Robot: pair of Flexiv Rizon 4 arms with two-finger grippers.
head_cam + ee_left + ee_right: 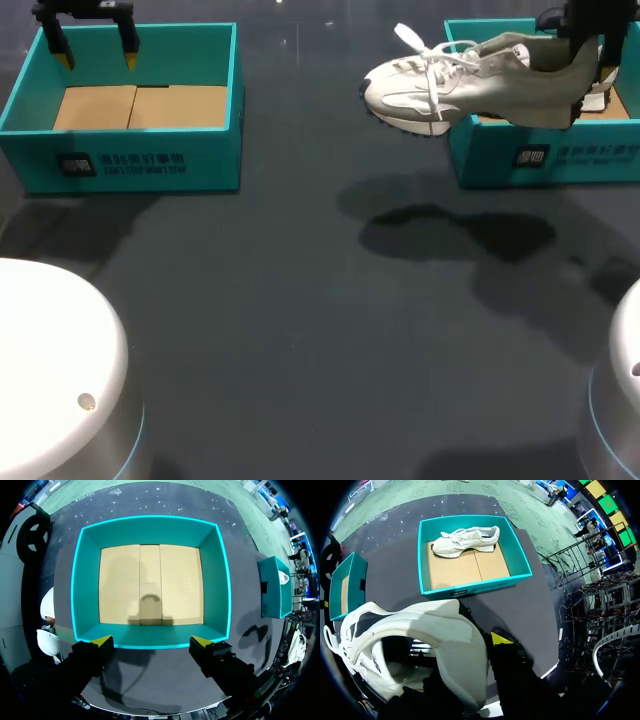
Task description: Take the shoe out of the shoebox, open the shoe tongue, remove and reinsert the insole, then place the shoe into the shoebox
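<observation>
Bench [300,380] is shadowed by the shoe [470,80], clamped at the heel by the right gripper [582,75], lifted above the right shoebox [560,160]. Left gripper [152,642] is held spread above the left shoebox [150,530]. Second shoe [465,539] is seen boxed. Removal judged done; tongue, insole, return remain.

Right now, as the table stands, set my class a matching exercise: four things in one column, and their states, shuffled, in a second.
Things
1. left shoebox
2. right shoebox
3. lifted shoe
4. left gripper

States
A. open, above a box
B. has a second shoe lying inside
C. shows only its cardboard floor inside
D. held in the air by the right gripper

Pairs: 1-C, 2-B, 3-D, 4-A
</observation>
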